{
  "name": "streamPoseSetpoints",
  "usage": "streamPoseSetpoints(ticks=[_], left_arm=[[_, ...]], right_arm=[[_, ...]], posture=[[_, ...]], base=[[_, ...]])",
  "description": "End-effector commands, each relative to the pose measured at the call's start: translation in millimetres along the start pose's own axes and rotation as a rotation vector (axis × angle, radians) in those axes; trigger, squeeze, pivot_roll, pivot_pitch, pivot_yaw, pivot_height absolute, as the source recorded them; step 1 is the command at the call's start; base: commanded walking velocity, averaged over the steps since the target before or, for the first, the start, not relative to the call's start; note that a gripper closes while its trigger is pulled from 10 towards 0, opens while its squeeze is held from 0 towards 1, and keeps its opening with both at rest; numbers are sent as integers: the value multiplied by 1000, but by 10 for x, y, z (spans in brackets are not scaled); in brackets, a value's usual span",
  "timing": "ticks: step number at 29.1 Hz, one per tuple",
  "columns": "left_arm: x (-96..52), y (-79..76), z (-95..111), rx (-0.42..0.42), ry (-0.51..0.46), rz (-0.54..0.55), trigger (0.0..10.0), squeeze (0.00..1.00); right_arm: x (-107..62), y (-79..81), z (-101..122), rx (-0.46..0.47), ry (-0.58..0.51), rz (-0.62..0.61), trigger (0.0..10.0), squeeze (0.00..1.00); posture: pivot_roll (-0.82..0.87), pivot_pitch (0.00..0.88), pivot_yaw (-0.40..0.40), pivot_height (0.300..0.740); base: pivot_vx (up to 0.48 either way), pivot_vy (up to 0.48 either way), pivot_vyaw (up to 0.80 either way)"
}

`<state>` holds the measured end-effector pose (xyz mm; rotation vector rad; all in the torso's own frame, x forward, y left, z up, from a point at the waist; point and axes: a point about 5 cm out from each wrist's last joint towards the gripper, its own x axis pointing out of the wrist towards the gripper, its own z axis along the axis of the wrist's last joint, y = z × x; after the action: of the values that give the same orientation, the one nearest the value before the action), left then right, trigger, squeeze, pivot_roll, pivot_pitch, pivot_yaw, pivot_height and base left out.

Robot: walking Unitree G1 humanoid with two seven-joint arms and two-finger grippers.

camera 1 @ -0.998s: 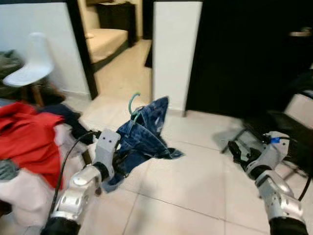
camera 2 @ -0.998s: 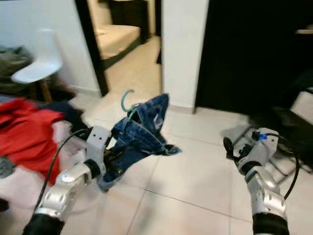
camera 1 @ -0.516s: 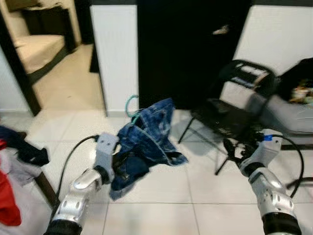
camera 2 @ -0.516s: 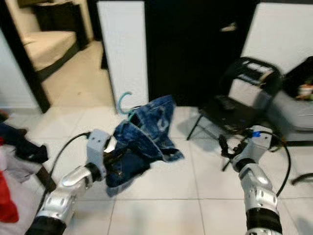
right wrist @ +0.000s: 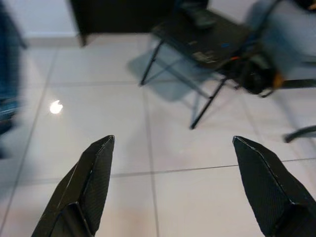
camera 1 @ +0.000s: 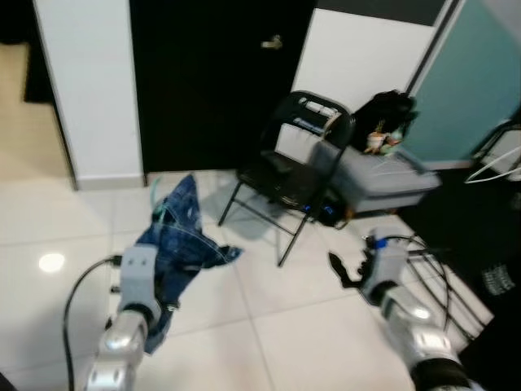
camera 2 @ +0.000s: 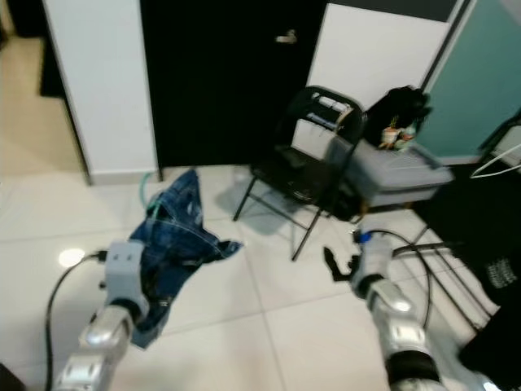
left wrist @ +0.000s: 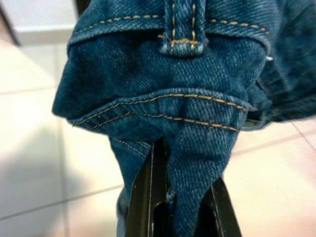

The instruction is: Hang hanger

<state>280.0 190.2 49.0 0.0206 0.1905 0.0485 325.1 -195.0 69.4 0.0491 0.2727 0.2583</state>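
The left gripper [left wrist: 173, 207] holds a bunched pair of dark blue denim jeans with tan stitching [camera 1: 175, 244] on a pale green plastic hanger [camera 1: 155, 190], in the lower left of the left eye view. In the left wrist view its two black fingers [left wrist: 143, 197] stand close together with a fold of denim pinched between them, so they are closed on the cloth rather than on the hanger itself. The bundle rises up and away from those fingers, its long axis running from the wrist toward the middle left of the frame, and the green hook curls out at the top end, farthest from the grip and pointing toward the white wall panel [camera 1: 85, 81]

The right gripper [camera 1: 342, 269] hovers at lower centre-right over the glossy white tiled floor [camera 1: 269, 342], well apart from the jeans; the right wrist view shows its fingers [right wrist: 89, 182] spread wide with nothing between them. The left arm is thus the one carrying the load, and any hanging turns on bringing that far hook end up to a rail

The eye views add the surroundings: a black folding chair [camera 1: 285, 163] just beyond centre, a grey plastic box [camera 1: 378, 175] behind it, and what may be a white wire hanger [camera 1: 492, 167] at the right edge, too blurred to confirm. No rail can be made out. The left wrist view alone shows the pinch and the belt loop close up
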Motion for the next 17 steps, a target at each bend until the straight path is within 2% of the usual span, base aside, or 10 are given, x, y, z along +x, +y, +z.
streamPoseSetpoints(ticks=[1, 2, 4, 5, 7, 8, 10, 15, 17], left_arm=[[43, -169, 124, 12, -80, -49, 10000, 0], [67, -204, 125, 21, -84, -64, 10000, 0], [105, -264, 128, 28, -85, -99, 10000, 0], [124, -296, 128, 42, -82, -119, 10000, 0], [138, -322, 127, 57, -78, -134, 10000, 0], [157, -355, 136, 82, -77, -160, 10000, 0], [180, -386, 155, 108, -81, -191, 10000, 0], [215, -360, 180, 120, -89, -191, 10000, 0], [239, -298, 175, 141, -88, -166, 10000, 0]], right_arm=[[4, -42, 37, -17, -11, -3, 10000, 0], [16, -23, 39, -23, -19, -1, 10000, 0], [22, -16, 37, -23, -34, -11, 10000, 0], [12, -31, 15, -20, -36, -24, 10000, 0], [-2, -50, -13, -17, -36, -39, 10000, 0], [-21, -72, -35, -21, -35, -54, 10000, 0], [-52, -111, -62, -16, -39, -77, 10000, 0], [-90, -157, -98, 8, -48, -104, 10000, 0], [-97, -153, -119, 13, -49, -108, 10000, 0]], posture=[[52, 0, -224, 740], [31, 0, -193, 740], [26, 0, -185, 740], [-13, 0, -137, 740], [-13, 0, -137, 740], [-40, 0, -93, 740], [-63, 0, -68, 740], [-75, 0, -48, 740], [-83, 0, -38, 740]], base=[[0, 0, -781], [0, 0, -781], [0, 0, -781], [0, 0, -781], [0, 0, -781], [0, 0, -781], [0, 0, -781], [0, 0, -781], [0, 0, -781]])
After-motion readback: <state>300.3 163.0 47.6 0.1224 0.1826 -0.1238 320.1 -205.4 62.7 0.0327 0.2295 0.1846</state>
